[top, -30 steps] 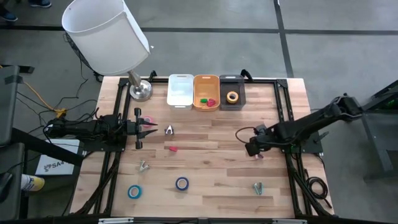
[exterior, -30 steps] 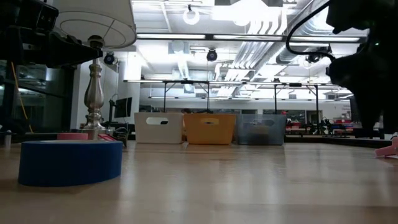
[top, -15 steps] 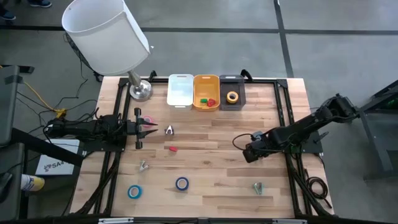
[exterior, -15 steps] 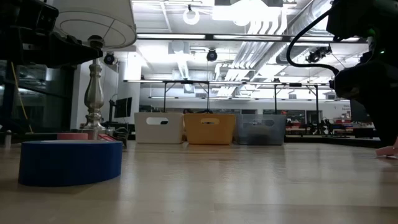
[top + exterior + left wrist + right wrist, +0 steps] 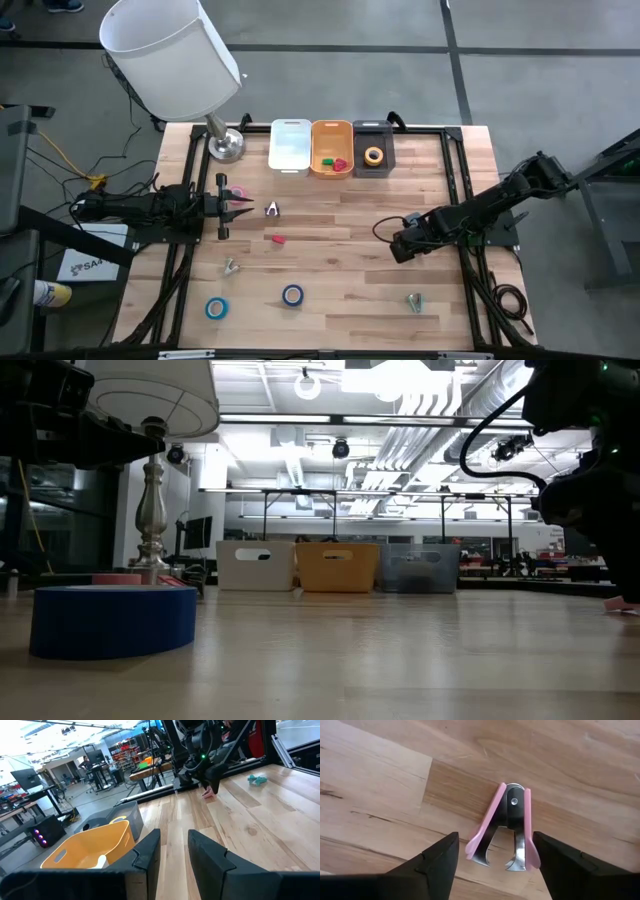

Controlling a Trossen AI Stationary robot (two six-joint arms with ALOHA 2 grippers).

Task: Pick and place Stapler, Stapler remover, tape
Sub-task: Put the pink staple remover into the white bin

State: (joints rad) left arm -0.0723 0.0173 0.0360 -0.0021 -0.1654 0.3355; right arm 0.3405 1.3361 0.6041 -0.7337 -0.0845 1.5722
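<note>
Right gripper over a pink staple remover, right of the table's centre.

The right gripper [image 5: 492, 862] hangs low with its jaws wide apart and holds nothing; the pink staple remover [image 5: 507, 827] lies flat on the wooden table [image 5: 340, 220] between the two fingers, its long axis in line with them and its steel claws turned toward the wrist. The left gripper [image 5: 232, 203] waits at the table's left edge, jaws a narrow gap apart and empty. Three more staple removers lie loose: white [image 5: 272, 209], grey [image 5: 231, 267], green [image 5: 414, 300]. Two blue tape rolls [image 5: 217, 307] [image 5: 292, 295] sit near the front. Three bins stand in the back row: white [image 5: 290, 146], orange [image 5: 332, 148] and dark [image 5: 373, 148], the last holding one yellow tape roll [image 5: 373, 156].
</note>
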